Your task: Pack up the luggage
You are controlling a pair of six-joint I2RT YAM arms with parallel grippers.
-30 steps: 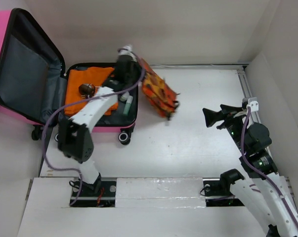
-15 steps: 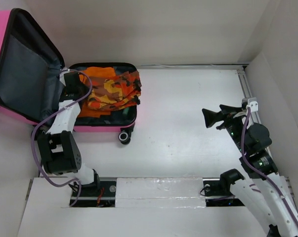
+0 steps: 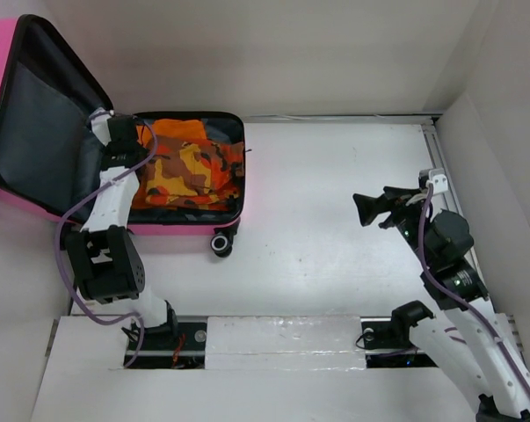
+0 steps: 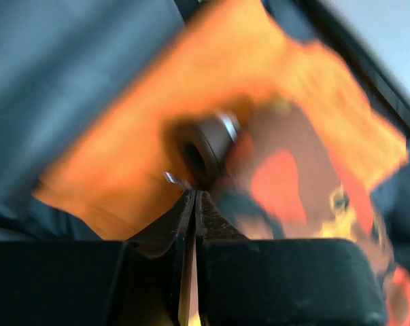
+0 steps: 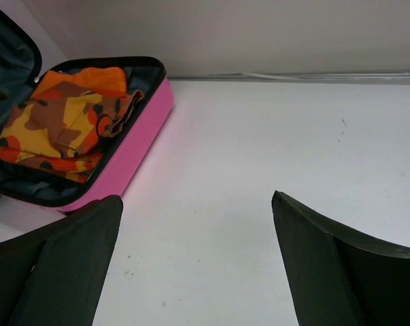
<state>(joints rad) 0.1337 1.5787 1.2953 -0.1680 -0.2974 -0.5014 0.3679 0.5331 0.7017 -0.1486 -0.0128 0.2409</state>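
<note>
The hot-pink suitcase [image 3: 185, 230] lies open at the far left, its dark-lined lid [image 3: 45, 132] standing up. In its base lie an orange cloth [image 3: 172, 130] and, on top, an orange-and-brown camouflage garment [image 3: 190, 167]. My left gripper [image 3: 124, 145] is shut and empty at the base's left edge by the hinge. In the blurred left wrist view its tips [image 4: 194, 193] hover by the orange cloth [image 4: 123, 115] and a dark round object [image 4: 205, 146]. My right gripper [image 3: 366, 209] is open and empty over the bare table; its wrist view [image 5: 195, 197] shows the suitcase [image 5: 130, 153] and garment [image 5: 62, 122].
White walls close in the table at the back and the right. A metal rail [image 3: 440, 158] runs along the right edge. The suitcase's black wheels [image 3: 219, 243] stand at its near side.
My left gripper carried the camouflage garment from right of the suitcase into its base, let it go, and moved left to the hinge. My right gripper shifted slightly left.
</note>
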